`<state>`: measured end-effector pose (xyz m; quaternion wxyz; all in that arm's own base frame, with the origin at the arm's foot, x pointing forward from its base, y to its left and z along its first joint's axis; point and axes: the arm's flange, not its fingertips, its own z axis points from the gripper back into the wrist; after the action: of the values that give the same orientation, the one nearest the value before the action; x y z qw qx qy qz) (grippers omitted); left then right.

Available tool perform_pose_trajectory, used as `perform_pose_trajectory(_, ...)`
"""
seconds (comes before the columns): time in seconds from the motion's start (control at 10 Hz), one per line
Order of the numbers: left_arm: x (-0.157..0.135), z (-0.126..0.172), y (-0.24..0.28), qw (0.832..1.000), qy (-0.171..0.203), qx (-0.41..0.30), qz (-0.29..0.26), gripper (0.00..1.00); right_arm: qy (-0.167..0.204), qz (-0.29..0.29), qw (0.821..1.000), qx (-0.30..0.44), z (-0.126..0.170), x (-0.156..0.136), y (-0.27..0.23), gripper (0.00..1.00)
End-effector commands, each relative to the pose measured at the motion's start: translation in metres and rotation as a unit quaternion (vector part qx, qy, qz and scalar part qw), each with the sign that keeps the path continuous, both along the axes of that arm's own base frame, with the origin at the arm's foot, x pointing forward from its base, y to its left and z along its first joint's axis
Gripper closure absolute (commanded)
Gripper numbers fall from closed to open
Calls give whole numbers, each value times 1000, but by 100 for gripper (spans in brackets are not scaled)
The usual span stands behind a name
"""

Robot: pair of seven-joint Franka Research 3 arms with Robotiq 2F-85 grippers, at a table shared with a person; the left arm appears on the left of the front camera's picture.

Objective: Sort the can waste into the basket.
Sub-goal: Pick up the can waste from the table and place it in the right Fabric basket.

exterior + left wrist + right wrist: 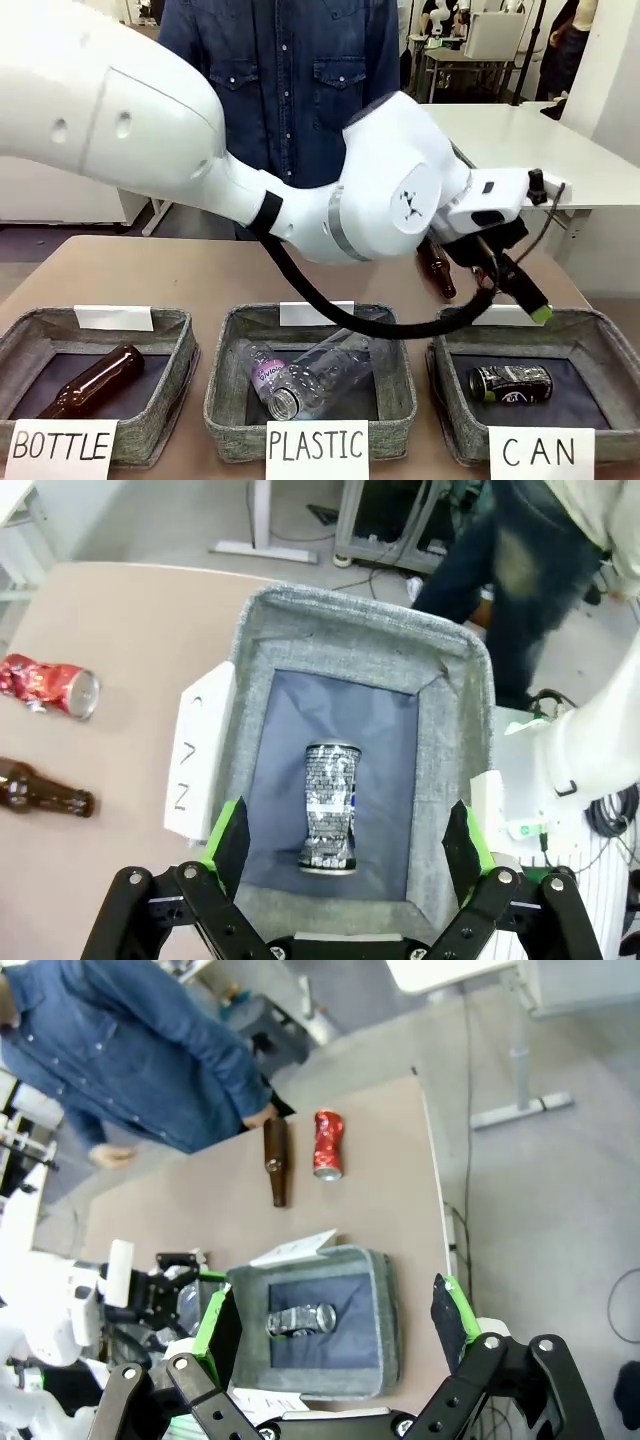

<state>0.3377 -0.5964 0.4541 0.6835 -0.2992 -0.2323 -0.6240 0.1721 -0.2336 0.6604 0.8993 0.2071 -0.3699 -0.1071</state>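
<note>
left wrist view: your left fingers [228, 840] hang spread over the can basket [460, 680], black can [330, 805] inside; red can [50, 685], seemingly dented, lies on the desk [120, 610]. right fingers [448, 1310] spread too.

Grey baskets [600, 330] bear a BOTTLE sign [60, 447], PLASTIC sign [317, 447], CAN sign [541, 452].

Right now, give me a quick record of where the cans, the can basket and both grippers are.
black-and-silver can: lying inside the CAN basket
red can: dented, on the table outside the basket, beside a brown bottle
left gripper: open, above the CAN basket
right gripper: open, empty, well above the table
cans left to sort: one
</note>
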Motion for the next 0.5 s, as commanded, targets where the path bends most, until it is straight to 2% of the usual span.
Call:
perform_pose_trajectory(0.0, -14, 42, 50, 1000, 9, 19, 8, 0, -5, -9, 1000, 7, 0, 2, 3, 0)
perform_pose_trajectory(0.1, -26, 69, 105, 999, -19, 29, 30, 0, -5, -9, 1000, 7, 0, 2, 3, 0)
perform_pose_trajectory(0.2, -30, 97, 170, 992, -52, 18, 110, 0, -5, -9, 1000, 7, 0, 2, 3, 0)
perform_pose_trajectory(0.3, -25, 118, 239, 976, -71, 30, 204, 0, -5, -9, 1000, 7, 0, 2, 3, 0)
perform_pose_trajectory(0.4, -16, 130, 302, 959, -51, 50, 276, 0, -5, -9, 1000, 7, 0, 2, 3, 0)
